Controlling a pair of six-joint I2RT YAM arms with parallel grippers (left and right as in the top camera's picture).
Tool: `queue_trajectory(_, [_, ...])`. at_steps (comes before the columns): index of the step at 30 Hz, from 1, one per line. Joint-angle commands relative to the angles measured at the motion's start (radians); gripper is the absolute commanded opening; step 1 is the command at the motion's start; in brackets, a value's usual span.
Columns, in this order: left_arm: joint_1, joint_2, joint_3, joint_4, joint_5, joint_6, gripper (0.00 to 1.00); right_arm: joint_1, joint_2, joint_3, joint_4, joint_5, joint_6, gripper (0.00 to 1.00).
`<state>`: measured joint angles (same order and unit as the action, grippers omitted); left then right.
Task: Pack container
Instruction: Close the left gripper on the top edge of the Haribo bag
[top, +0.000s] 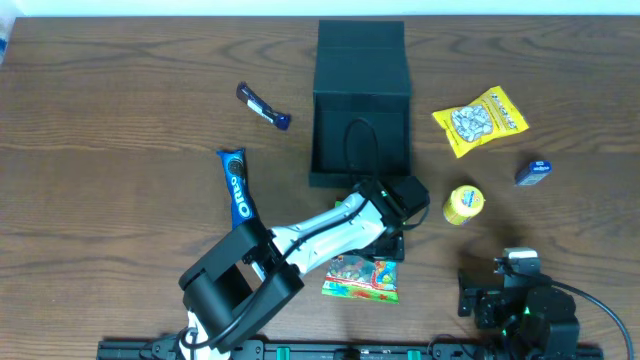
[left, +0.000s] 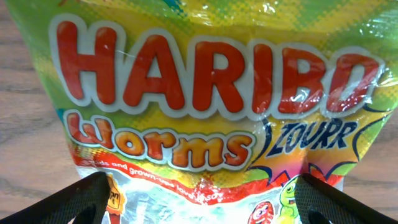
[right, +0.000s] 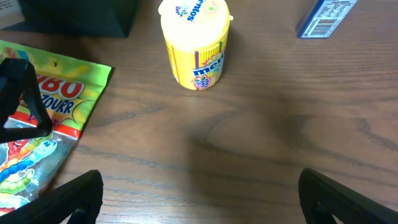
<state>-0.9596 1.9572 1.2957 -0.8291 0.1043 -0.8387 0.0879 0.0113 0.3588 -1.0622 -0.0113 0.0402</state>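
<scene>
Directly beneath the left gripper (left: 211, 204), on the brown wood-grain table (top: 120, 150), lies the glossy yellow-and-green Haribo gummy-worm bag (left: 205, 93), flat and face up. The jaws are spread wide and empty, one black finger at each lower corner of the left wrist view, and the bag's lettering runs from one finger toward the other. That puts the bag's long axis across the line of the jaws, not along it, and the bag looks wider than the gap. I judge that a straight descent would land the fingers on the foil, so they would have to gather it into a pinch. The dark teal-green square rigid container (top: 335, 130) stands just beyond the bag on the side away from the robot. Its hinged flap lid (top: 360, 55) is thrown back toward the far edge, and its inside is bare of snacks, with only a thin dark cable showing over it from above. The left arm, reaching slantwise across the table, is plainly nearer to both bag and container. The right gripper (right: 205, 199) sits at the near right edge, jaws wide apart and holding nothing. Room round the bag is fair: the yellow cylindrical Mentos tub (top: 463, 203) stands upright to its right, near but apart, while the blue Oreo packet (top: 237, 185) and the small blue cardboard box (top: 533, 172) lie well clear. The carry should be short, up over the container's near wall.
</scene>
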Motion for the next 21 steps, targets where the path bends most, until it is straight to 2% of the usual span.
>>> queue_trajectory(1, [-0.006, 0.018, 0.016, -0.005, -0.019, -0.008, 0.96, -0.008, -0.005, -0.003, -0.008, 0.0, -0.012, 0.99])
queue_trajectory(21, [-0.007, 0.049, 0.016, -0.008, -0.06, -0.008, 0.96, -0.008, -0.006, -0.003, -0.008, -0.001, -0.012, 0.99])
